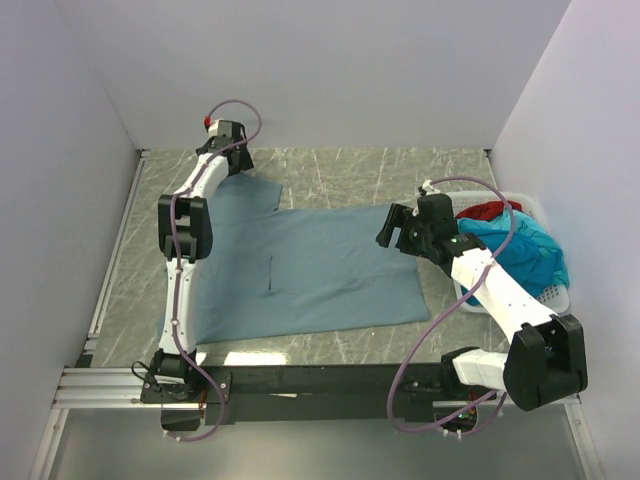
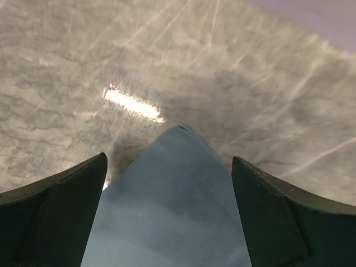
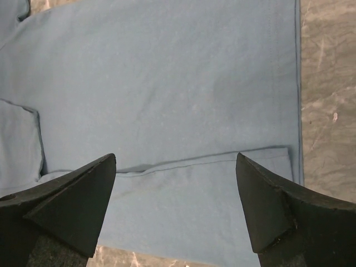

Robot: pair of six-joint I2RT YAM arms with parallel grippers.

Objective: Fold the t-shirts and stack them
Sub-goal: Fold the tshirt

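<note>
White walls close in a grey marbled tabletop (image 1: 340, 165), and most of its middle is covered by the big grey-blue t-shirt (image 1: 310, 265), laid out nearly flat. At the far left, the left gripper (image 1: 228, 135) hangs low over the tip of one sleeve (image 2: 172, 211). Its jaws are spread wide and hold nothing. In its wrist view the pointed cloth corner runs up between the two fingers, with bare marble beyond it. Whether the fingers touch the cloth cannot be told. To the right, the right gripper (image 1: 395, 228) hovers over the shirt's right-hand end, also released, jaws wide and empty. Directly beneath it, the wrist view shows smooth cloth. A strip along the edge nearest this gripper looks turned over onto the body, which suggests a first narrow fold may already be made. A second sleeve lies off to one side of that view. Just beyond the right gripper, on the side away from the shirt, the white basket (image 1: 555, 295) holds a turquoise t-shirt (image 1: 525, 250) and a red t-shirt (image 1: 490, 211), crumpled together and unfolded. Judging by this, the job is in its early part. One shirt is spread and at most partly folded, only one of its sleeves is tucked in, and no stack exists. The two bright shirts remain to be taken out, flattened, folded and piled.
</note>
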